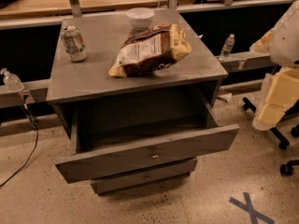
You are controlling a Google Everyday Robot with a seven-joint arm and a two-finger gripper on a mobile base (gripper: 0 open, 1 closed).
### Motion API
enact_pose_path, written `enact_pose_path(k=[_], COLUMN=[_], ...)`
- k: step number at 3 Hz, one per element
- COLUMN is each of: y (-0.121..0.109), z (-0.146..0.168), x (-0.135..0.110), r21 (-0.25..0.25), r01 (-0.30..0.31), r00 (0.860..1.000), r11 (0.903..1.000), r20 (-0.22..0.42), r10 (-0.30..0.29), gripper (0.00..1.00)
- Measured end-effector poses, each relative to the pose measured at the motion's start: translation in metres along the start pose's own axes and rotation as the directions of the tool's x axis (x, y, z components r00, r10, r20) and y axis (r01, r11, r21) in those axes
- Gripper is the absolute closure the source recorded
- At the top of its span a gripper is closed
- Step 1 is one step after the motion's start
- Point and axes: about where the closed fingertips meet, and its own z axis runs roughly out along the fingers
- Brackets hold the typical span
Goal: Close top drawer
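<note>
The top drawer (pixel 140 155) of the grey cabinet (pixel 93 85) stands pulled far out towards me. Its wide plain front panel has a small metal knob (pixel 155 156) at the centre. The drawer's inside looks dark and empty. A lower drawer front (pixel 145 176) shows under it, pushed in. My open right gripper is in view. It shows as a white and cream bulk (pixel 282 59) at the right edge, well apart from the drawer.
On the cabinet top are a soda can (pixel 74 43), a white bowl (pixel 140 17) and a chip bag (pixel 152 50). A water bottle (pixel 227 45) stands on the ledge at the right. Chair wheels (pixel 282 143) and a blue tape cross (pixel 252 209) are on the floor.
</note>
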Motion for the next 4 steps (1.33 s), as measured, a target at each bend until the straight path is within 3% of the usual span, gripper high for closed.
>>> enact_pose_path(k=[1,2,3,4], y=[0.000,0.008,0.046,0.077], z=[0.000,0.014,0.047,0.127], x=[0.000,0.001,0.003,0.008], r21=[0.000,0.009,0.008,-0.070], r01=[0.000,0.002,0.002,-0.135], r00=[1.000,0.999,0.984,0.926], r11=[1.0000,1.0000,1.0000,0.9884], r20=[0.000,0.048,0.178,0.347], r10=[0.000,-0.002,-0.004,0.151], gripper=[0.00,0.00,0.00,0.00])
